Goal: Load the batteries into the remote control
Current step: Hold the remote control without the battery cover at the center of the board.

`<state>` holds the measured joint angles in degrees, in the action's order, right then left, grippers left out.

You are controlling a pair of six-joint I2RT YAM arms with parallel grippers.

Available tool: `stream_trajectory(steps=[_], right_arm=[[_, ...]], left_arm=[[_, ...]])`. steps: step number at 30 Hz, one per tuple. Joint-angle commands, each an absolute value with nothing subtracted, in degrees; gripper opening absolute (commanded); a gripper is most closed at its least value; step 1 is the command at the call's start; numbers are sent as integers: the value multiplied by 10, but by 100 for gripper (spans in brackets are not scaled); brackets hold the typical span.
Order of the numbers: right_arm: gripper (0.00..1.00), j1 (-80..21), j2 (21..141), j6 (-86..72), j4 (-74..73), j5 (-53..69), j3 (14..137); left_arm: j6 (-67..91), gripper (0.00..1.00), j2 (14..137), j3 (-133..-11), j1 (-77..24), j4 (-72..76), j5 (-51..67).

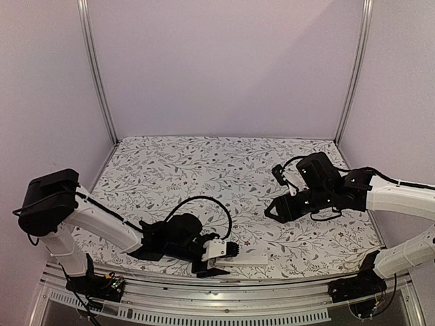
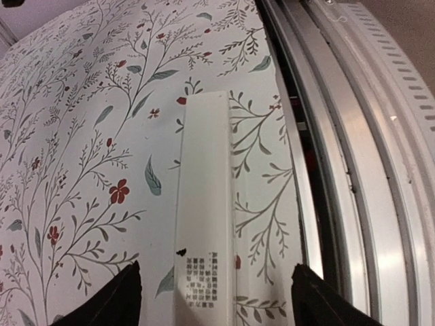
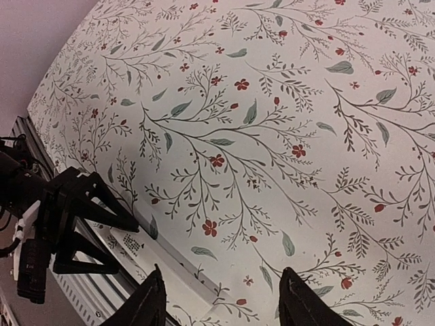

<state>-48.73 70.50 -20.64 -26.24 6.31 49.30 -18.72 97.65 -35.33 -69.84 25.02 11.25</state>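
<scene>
Remote control [image 2: 204, 204], small black print [image 2: 202, 280], illegible

L arm [image 1: 102, 224] reaches from lower left toward bottom centre of top view, forearm low. L gripper [image 1: 222, 261] points right, jaws wide apart; its black fingertips [image 2: 115, 299] sit in the bottom corners of the L wrist view. R arm [image 1: 394, 197] comes in from right edge, elbow bent. R gripper [image 1: 278, 198] at centre right is angled down-left, jaws apart.
</scene>
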Motion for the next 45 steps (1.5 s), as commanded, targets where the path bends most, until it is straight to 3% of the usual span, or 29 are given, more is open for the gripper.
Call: stream_trajectory(steps=[1,9,20,31,45], right_arm=[[54,-485,686,-245,-223,98,471],[46,-485,689,-275,-227,115,442],[44,-486,698,-316,-231,156,413],[27,-486,709,-372,-170,231,344],[21,-486,729,-395,-165,261,325]], left_arm=[[-208,72,1007,-396,-678,197,138],[-220,65,1034,-439,-665,142,161],[-208,52,1060,-474,-663,103,165],[-182,34,1066,-478,-668,115,136],[-148,26,1067,-468,-675,145,105]])
